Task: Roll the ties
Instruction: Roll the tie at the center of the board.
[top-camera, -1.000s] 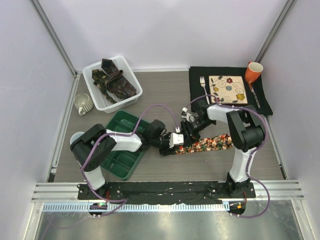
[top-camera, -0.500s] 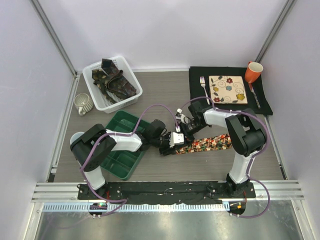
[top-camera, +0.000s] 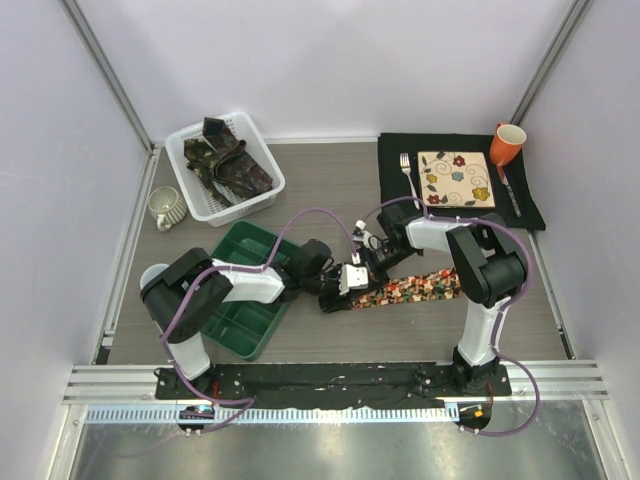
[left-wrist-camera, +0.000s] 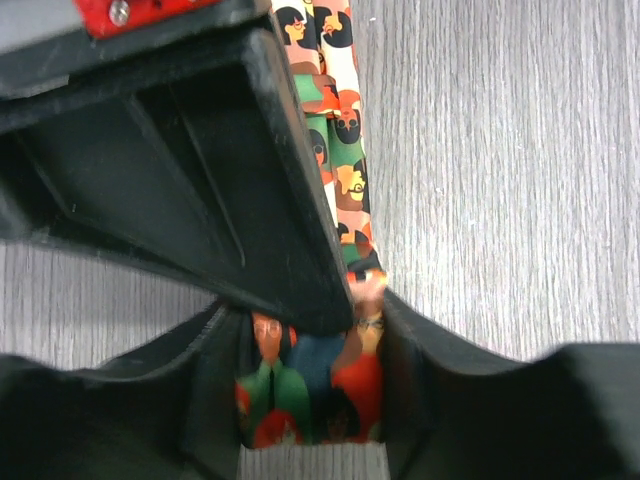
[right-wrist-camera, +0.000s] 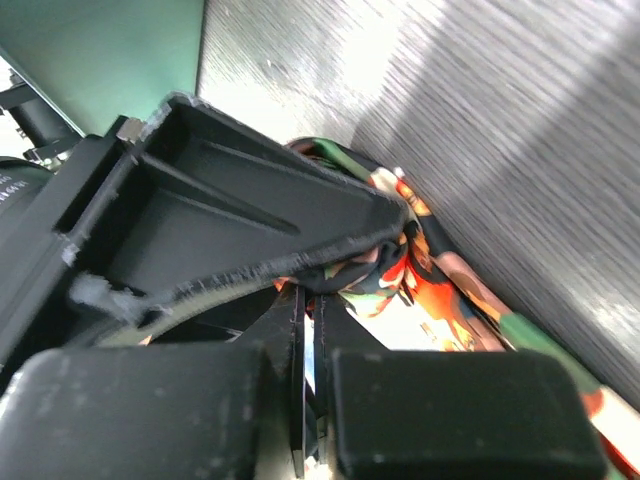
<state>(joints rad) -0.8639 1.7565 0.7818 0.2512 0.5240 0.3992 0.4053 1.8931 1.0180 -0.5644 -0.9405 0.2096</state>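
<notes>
My left gripper (left-wrist-camera: 312, 400) is clamped on the near end of the bright red-orange multicolour patterned necktie (left-wrist-camera: 340, 150). The fabric fills the gap between my two black fingers (left-wrist-camera: 440, 400) and touches both. From there the tie runs flat along the grey wood-grain table (left-wrist-camera: 500, 200). From above, it lies stretched out to my right, in front of my right arm's base. My right gripper (top-camera: 363, 270) is down at that same end of the tie, just above my left one. My left gripper's broad black finger (right-wrist-camera: 260, 210) rests on a bunched, folded bit of the fabric. The wrist view shows my right gripper's fingers together. The other ties (top-camera: 232, 165), dark brown and olive patterned, lie heaped in the white plastic basket (top-camera: 255, 203) at the far left of the table, well apart from both grippers. A dark green compartment tray (top-camera: 250, 315) sits beneath my left arm.
</notes>
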